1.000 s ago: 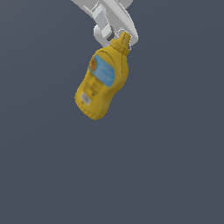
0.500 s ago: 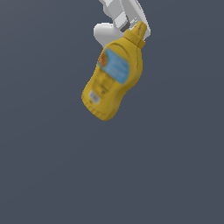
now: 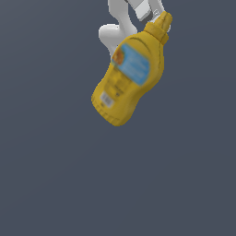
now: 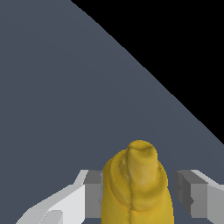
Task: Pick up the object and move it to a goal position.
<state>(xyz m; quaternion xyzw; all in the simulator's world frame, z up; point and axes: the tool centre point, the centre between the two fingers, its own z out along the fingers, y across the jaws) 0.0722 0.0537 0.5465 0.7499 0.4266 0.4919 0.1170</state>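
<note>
The object, a yellow squeeze bottle point(image 3: 130, 76) with a blue label and a small white barcode patch, hangs tilted in the air above the grey ground. Its nozzle points to the upper part of the exterior view's right, and its base points down to the exterior view's left. My gripper point(image 3: 154, 13) is at the top of the picture, shut on the bottle's neck just below the nozzle. In the wrist view the nozzle and shoulder of the bottle point(image 4: 138, 183) fill the space between the two grey fingers point(image 4: 93, 194) of the gripper point(image 4: 139, 193).
A flat grey ground point(image 3: 55, 184) lies beneath everything. Part of the white arm point(image 3: 112, 37) shows behind the bottle. In the wrist view the ground ends at a straight edge, with black point(image 4: 183, 48) beyond it.
The bottle, still held, has drifted toward the exterior view's right and a little upward. It looks larger in the picture now, and its tilt is about the same.
</note>
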